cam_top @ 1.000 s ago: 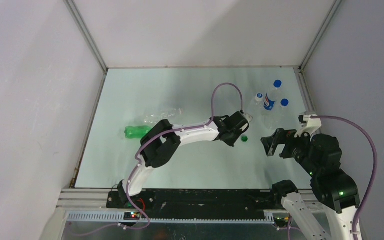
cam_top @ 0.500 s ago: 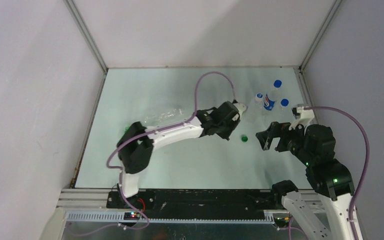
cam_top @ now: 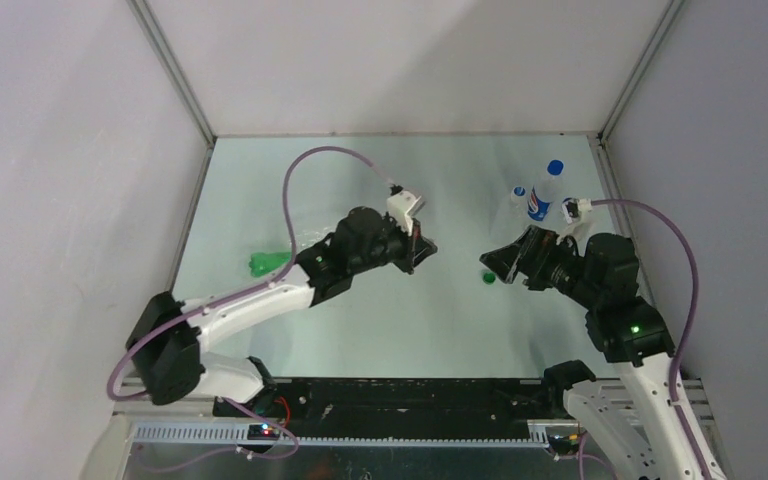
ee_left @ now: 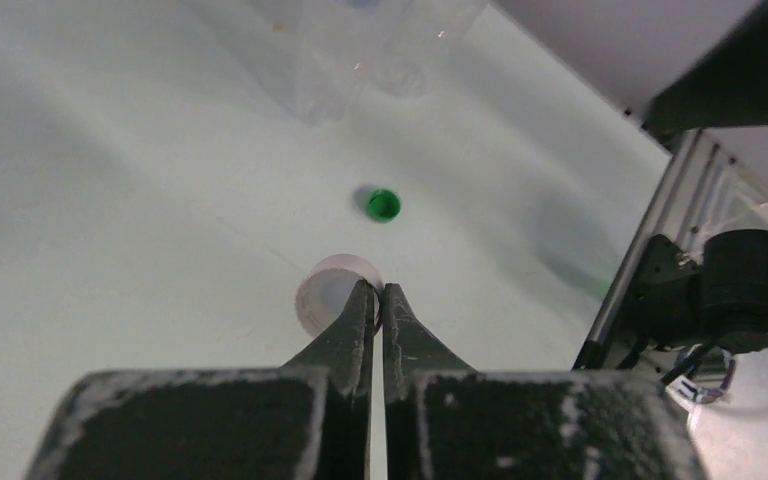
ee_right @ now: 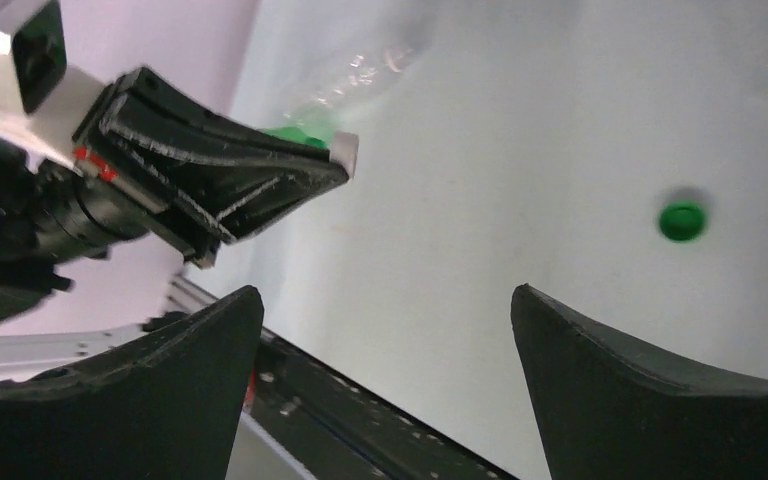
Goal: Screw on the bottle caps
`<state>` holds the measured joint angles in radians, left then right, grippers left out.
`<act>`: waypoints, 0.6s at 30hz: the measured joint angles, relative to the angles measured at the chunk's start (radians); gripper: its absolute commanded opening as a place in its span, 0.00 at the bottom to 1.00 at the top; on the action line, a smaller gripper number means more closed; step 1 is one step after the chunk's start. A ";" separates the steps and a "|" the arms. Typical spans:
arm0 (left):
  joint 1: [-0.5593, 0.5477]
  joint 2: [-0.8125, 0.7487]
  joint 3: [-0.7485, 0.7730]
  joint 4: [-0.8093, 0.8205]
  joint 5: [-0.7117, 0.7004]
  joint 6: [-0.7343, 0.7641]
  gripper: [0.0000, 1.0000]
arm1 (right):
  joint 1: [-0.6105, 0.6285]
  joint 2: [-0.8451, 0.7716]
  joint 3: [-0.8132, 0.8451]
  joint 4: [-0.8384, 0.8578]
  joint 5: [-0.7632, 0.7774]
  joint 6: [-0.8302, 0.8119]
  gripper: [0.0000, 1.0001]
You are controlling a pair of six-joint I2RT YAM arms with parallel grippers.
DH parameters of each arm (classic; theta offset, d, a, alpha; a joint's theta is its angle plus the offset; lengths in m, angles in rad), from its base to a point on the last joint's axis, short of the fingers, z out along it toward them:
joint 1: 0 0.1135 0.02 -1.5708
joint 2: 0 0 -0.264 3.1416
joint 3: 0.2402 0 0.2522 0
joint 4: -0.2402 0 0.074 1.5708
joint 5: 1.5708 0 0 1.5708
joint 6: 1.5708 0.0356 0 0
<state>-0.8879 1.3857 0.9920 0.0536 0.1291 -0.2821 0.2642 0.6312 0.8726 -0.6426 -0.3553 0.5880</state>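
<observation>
Left gripper (ee_left: 380, 292) clenched, jaws pinching the rim of the white cap (ee_left: 328, 290) — cap looks lifted clear of the counter (cam_top: 380, 330), about mid-counter. Right gripper (ee_right: 380, 300) released, jaws wide, nothing in them, held high above the counter, facing the left gripper; the green cap (cam_top: 487, 277) lies flat toward the right edge. Clear bottle (ee_right: 360, 65) and green bottle (cam_top: 268, 263) lie on their sides near the left edge, partly hidden by the left arm (cam_top: 260, 300)

Step, as judged: one cap picked, not yet at a bottle. Next move is to pass the white cap to the right gripper; a bottle neck must then be presented — both lie flat, so one needs righting or steadying, then the cap set square on the thread before turning

Pose: left arm reaches high and diagonal from the near left corner, gripper pointing toward the right edge. Right arm (cam_top: 610, 290) folded, elbow high, gripper nearly level, pointing toward the left gripper
</observation>
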 measured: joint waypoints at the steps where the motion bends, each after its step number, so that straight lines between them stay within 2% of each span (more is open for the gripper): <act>1: 0.000 -0.027 -0.034 0.043 0.006 -0.001 0.00 | 0.000 -0.008 -0.025 0.030 -0.015 0.037 0.94; 8: 0.001 -0.209 -0.274 0.379 0.020 -0.019 0.00 | 0.019 -0.008 -0.154 0.301 -0.100 0.321 0.90; 13: 0.002 -0.239 -0.382 0.656 0.058 -0.078 0.00 | 0.098 0.032 -0.200 0.507 -0.112 0.465 0.87; 18: 0.002 -0.238 -0.442 0.860 0.077 -0.148 0.00 | 0.184 0.117 -0.217 0.696 -0.113 0.567 0.79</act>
<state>-0.8860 1.1473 0.5499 0.9138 0.2062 -0.4301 0.4480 0.7486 0.6559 0.0532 -0.4679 1.1553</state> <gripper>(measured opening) 0.008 0.833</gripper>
